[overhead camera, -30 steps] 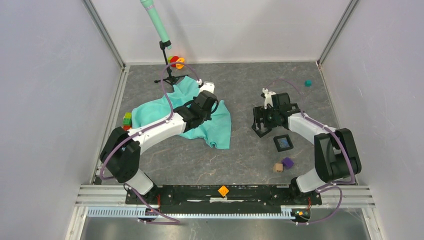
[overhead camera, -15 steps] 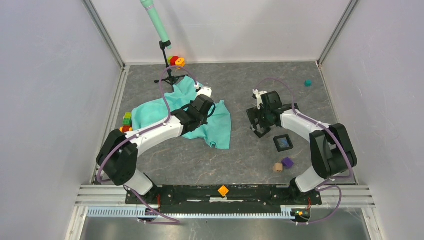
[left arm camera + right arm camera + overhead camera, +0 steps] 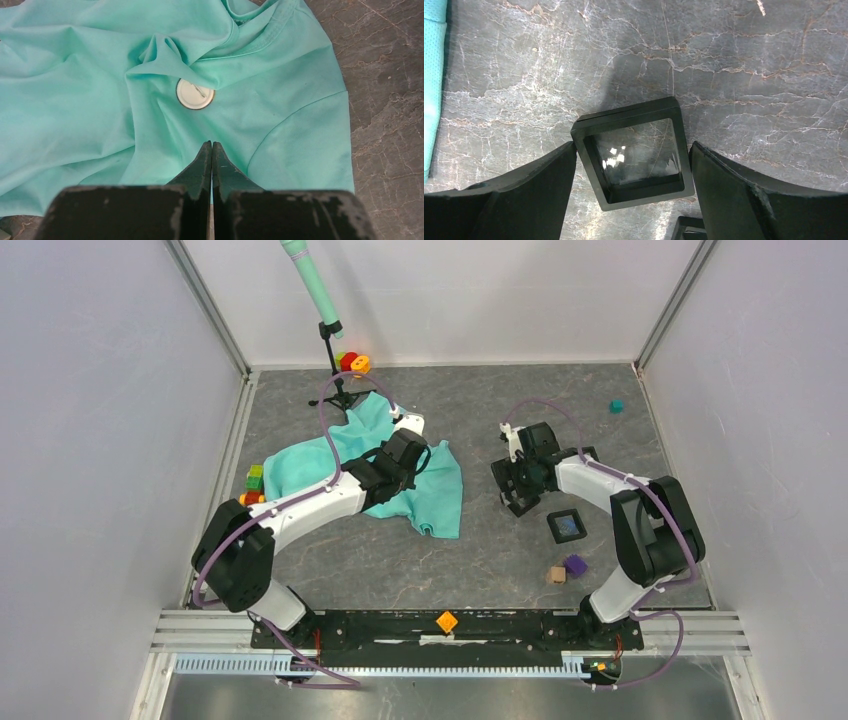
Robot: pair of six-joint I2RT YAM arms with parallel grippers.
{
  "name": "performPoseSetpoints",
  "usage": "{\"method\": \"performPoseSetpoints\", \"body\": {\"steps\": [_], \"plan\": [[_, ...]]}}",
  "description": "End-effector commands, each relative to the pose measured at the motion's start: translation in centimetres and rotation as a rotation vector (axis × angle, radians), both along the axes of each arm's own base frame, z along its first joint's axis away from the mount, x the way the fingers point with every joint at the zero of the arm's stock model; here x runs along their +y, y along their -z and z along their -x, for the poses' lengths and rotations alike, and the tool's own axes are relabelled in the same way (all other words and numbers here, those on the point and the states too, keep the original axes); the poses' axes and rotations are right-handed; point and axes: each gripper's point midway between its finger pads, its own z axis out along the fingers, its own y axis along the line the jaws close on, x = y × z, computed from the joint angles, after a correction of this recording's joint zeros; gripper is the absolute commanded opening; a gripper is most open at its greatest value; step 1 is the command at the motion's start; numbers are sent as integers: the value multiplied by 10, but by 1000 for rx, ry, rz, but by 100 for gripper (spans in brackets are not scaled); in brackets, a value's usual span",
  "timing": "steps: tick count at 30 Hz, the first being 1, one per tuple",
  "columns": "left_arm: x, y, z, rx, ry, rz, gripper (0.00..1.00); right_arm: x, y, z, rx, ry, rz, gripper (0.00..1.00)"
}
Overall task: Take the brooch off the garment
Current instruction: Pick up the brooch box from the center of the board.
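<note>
The turquoise T-shirt (image 3: 440,490) lies crumpled on the grey floor at left centre. In the left wrist view the shirt (image 3: 90,100) fills the frame, with a round white brooch (image 3: 195,93) pinned below the collar. My left gripper (image 3: 211,145) is shut and empty, hovering over the cloth just short of the brooch; it also shows in the top view (image 3: 412,436). My right gripper (image 3: 632,146) stands right of the shirt with its fingers against both sides of a black square case (image 3: 634,150) with a clear window. This gripper also shows in the top view (image 3: 514,490).
A second black case with a blue inside (image 3: 567,526) lies near the right gripper, with purple (image 3: 575,564) and tan (image 3: 555,575) cubes below it. A green pole on a stand (image 3: 325,310), coloured blocks (image 3: 254,482) and a teal cube (image 3: 616,406) sit around the edges.
My right gripper has tilted a little over the black case. My left gripper drew back slightly over the shirt, then held still.
</note>
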Motion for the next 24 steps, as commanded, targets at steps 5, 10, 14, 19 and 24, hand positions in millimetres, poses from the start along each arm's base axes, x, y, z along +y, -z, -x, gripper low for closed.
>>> {"method": "performPoseSetpoints", "body": {"steps": [5, 10, 14, 19, 24], "plan": [[-3, -7, 0, -11, 37, 7, 2, 10, -15, -10, -39, -16, -48, 88], [-4, -6, 0, -8, 41, 7, 2, 12, -19, -9, -40, -10, -62, 81], [-6, -5, 1, -3, 47, 12, 2, 17, -20, -6, -29, 2, -94, 72], [-13, -4, 6, 13, 93, 34, 2, 25, -28, 0, -16, 56, -173, 71], [-33, -12, 20, -35, 204, 91, 2, 46, -32, 17, 75, 74, -311, 69]]}}
